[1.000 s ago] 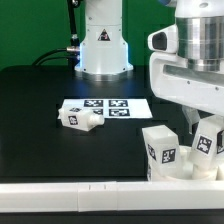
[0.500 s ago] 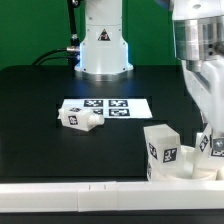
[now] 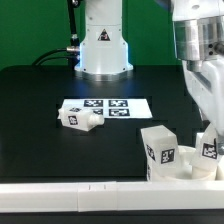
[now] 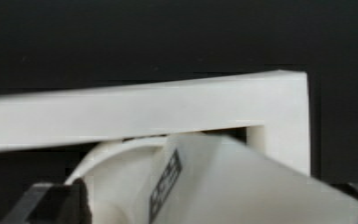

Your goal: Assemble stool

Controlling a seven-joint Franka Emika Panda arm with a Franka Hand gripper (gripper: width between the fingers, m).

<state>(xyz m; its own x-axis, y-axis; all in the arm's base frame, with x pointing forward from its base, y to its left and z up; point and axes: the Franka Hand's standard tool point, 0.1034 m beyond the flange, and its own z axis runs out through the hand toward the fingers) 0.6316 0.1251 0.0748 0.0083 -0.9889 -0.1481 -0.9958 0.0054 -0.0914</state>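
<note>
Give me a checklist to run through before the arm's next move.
1. The gripper is low over the tagged leg at the exterior view's right: ok.
2. Jaws shut on that leg: no.
3. The upright leg beside it is apart from the gripper: ok.
4. The loose leg lies by the marker board, away from the arm: ok.
5. Gap between tagged leg and white rail: cannot tell.

Even bright light, soft faint shadows on black table [image 3: 40, 110], whites nearly blown, wrist view blurred

White stool legs [image 3: 153, 137], black-and-white tags [image 3: 166, 155], black table [image 3: 40, 110]
</note>
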